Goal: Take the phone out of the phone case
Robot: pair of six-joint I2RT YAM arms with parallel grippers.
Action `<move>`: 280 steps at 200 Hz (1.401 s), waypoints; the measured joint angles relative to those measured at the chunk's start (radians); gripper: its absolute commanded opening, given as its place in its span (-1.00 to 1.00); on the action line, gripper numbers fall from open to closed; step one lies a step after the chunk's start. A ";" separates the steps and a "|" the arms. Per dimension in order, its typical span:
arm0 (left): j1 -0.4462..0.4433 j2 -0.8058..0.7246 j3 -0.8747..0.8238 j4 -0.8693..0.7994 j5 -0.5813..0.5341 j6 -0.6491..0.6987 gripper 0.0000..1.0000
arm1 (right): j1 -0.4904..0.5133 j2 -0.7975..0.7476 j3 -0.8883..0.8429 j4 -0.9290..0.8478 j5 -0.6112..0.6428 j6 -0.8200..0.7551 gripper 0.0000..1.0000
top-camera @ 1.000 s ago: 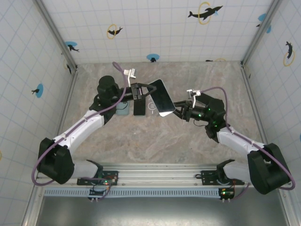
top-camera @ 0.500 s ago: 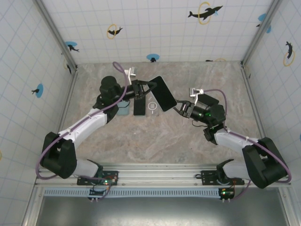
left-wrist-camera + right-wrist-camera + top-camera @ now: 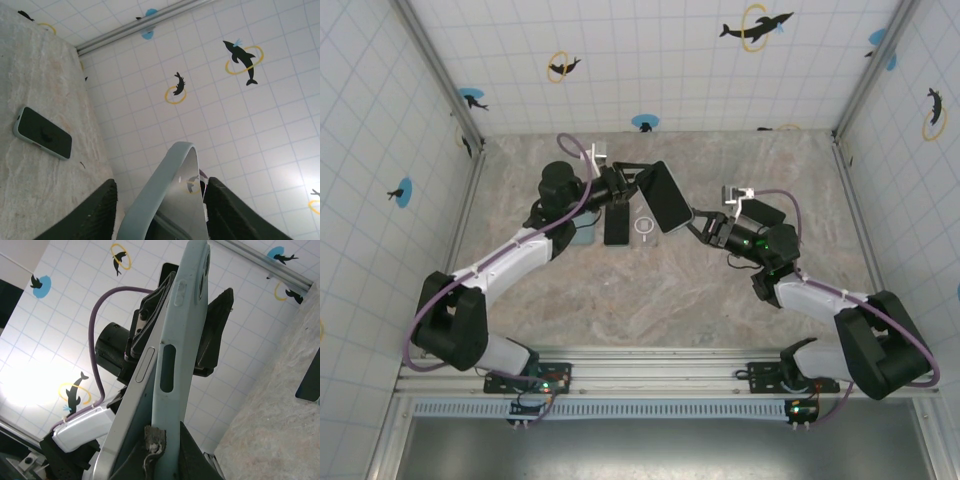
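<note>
Holding the job in the air between both arms, so we read it left to right.

The left end effector [image 3: 161, 184] has its black fingers opening around the far short end of the pale blue-green soft phone case [image 3: 182, 300], one finger to each side. We read that as letting go of the case while the other arm holds on. On the marbled beige surface [image 3: 670, 300] lie a dark-screened spare handset with a pale rim [image 3: 42, 132] and, just to its right, a small white ring [image 3: 645, 225]. Both are apart from the grasp, and we judge neither matters here.

In the middle, the slim dark-glass phone [image 3: 665, 197] hangs tilted and clear of the surface. It spans the gap between the two end effectors, dark face towards the overhead camera. In the right wrist view the case side shows an empty slot cutout. A silver metal edge with a long button sits beside it, offset from the slot. We judge the phone is partly lifted out along that side, neither seated nor free.

The right end effector [image 3: 698, 228] is nearly closed on the near short end. We cannot tell whether its pads grip the phone alone or the case lip too. Holding it off the surface makes sense to us: both faces are reachable and the case can flex.
</note>
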 measured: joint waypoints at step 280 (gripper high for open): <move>-0.394 0.004 -0.042 0.084 -0.568 -0.332 0.12 | 0.024 0.072 -0.001 0.000 0.538 -0.076 -1.00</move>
